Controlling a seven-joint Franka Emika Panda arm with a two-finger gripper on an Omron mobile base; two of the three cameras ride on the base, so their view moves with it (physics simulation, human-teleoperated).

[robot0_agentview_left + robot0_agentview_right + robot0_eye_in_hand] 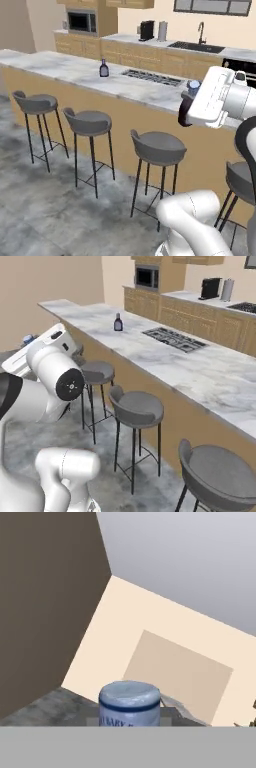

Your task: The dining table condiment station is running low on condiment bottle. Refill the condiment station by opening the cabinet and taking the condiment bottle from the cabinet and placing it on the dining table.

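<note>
The gripper (pixel 186 107) is squeezed tight around one condiment bottle (pixel 189 104), holding it up in the air just in front of the dining table (pixel 75 72), near the table's right end in the left base view. The bottle is dark brown with a blue cap (pixel 129 698), and the hand view looks at that cap from close by, with blue letters on a pale band below it. A second bottle (pixel 104 68) of the same kind stands upright on the dining table, well apart from the held one, toward the far end. So there are two bottles. Four grey stools (pixel 157 148) with thin black legs stand in a row along the near side of the dining table. The dining table has a long white-and-grey marble top on a plain light-wood side, and a dark cooktop (pixel 150 76) is set into it. The floor (pixel 50 210) is grey stone. Behind the dining table runs a wooden counter (pixel 150 52) with one sink (pixel 197 47), one microwave (pixel 81 21) and one dark coffee machine (pixel 146 30).
</note>
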